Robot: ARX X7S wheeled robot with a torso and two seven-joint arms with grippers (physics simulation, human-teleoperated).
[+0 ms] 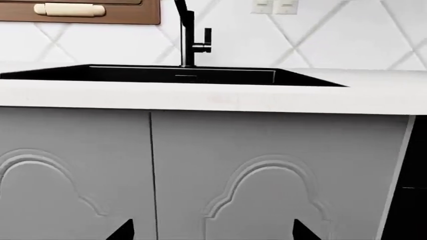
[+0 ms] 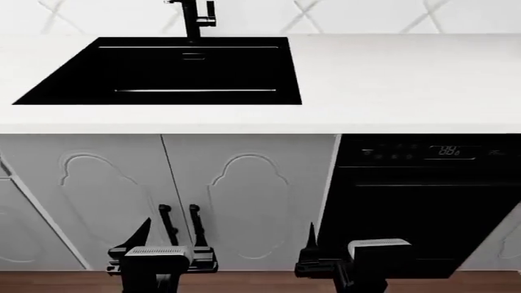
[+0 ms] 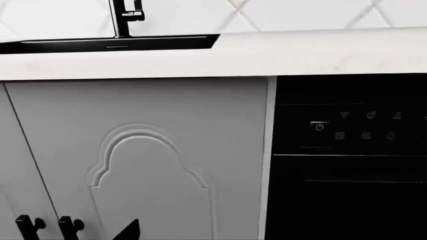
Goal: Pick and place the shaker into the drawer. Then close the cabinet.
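Note:
No shaker shows in any view. The pale grey cabinet [image 2: 252,201] with curvy moulded doors and a white marble-look top fills the head view, and also shows in the left wrist view [image 1: 267,150] and the right wrist view [image 3: 147,125]. Both doors I see are shut. A slanted pale grey panel [image 2: 16,232] at the far left edge may be the drawer; I cannot tell. My left gripper [image 2: 163,253] [image 1: 213,232] is low before the doors, open and empty. My right gripper [image 2: 334,259] [image 3: 217,232] is low by the door's right edge, open and empty.
A black sink [image 2: 163,67] with a black faucet [image 2: 195,18] is set in the white counter [image 2: 407,79]. A black dishwasher [image 2: 431,201] stands right of the doors. Two black bar handles [image 2: 165,223] sit where the doors meet. Brown floor [image 2: 260,284] runs below.

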